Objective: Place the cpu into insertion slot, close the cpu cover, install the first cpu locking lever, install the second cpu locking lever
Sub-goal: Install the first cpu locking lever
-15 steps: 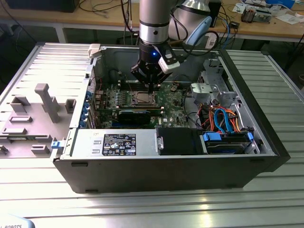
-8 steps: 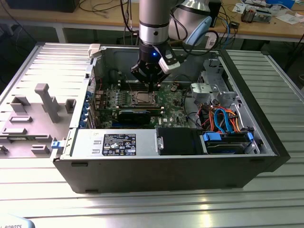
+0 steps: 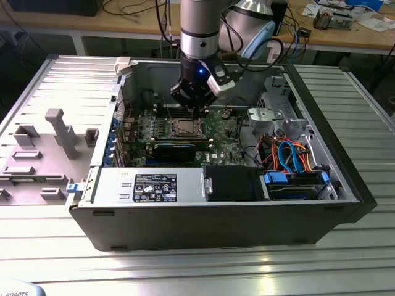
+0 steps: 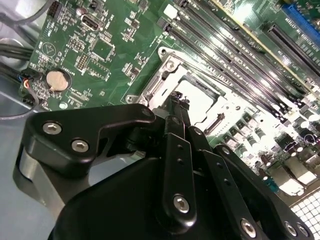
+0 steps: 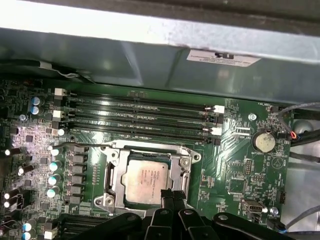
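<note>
Gripper (image 5: pixel 171 196) pinched fully together, holding nothing, tips at six o'clock edge of cpu (image 5: pixel 146 180) under cpu cover (image 5: pixel 116 170).

Your black gripper linkage (image 5: pixel 172 212) is covering the near edge of the silver-grey square cpu (image 5: pixel 149 179); in the second wrist view it's hiding half the socket's silvery frame (image 4: pixel 165 82).

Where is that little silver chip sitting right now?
The cpu lies flat in the insertion slot on the green motherboard, framed by the cpu cover, beside the long memory slots, with the gripper at its edge.
</note>
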`<control>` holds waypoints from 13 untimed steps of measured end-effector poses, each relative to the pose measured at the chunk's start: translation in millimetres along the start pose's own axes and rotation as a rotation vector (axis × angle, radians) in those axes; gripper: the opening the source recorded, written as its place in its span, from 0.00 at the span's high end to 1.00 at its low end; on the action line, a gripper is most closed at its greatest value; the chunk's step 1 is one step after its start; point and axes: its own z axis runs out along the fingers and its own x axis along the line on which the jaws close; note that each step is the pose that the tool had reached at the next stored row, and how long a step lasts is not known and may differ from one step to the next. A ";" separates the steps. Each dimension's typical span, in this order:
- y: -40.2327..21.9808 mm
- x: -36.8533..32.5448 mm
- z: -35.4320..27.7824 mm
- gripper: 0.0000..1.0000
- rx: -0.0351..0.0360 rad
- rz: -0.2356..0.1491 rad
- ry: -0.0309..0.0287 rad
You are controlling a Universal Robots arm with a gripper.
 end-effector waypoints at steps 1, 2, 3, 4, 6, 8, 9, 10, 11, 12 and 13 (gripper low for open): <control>0.1 0.8 0.2 0.89 -0.0022 0.001 -0.0002; 0.3 2.5 0.5 0.89 -0.0042 0.004 -0.0005; 0.5 4.1 0.7 0.89 -0.0041 0.013 -0.0003; 0.6 4.7 0.7 0.89 -0.0038 0.020 0.0000; 0.7 6.0 0.8 0.89 -0.0040 0.032 0.0001; 0.8 6.6 0.8 0.89 -0.0044 0.038 0.0003; 0.8 6.6 0.8 0.89 -0.0045 0.038 0.0003; 0.8 6.6 0.8 0.89 -0.0046 0.038 0.0003; 0.8 6.6 0.8 0.89 -0.0046 0.038 0.0002; 0.8 6.7 0.8 0.89 -0.0046 0.038 0.0002; 0.8 6.6 0.8 0.89 -0.0046 0.038 0.0002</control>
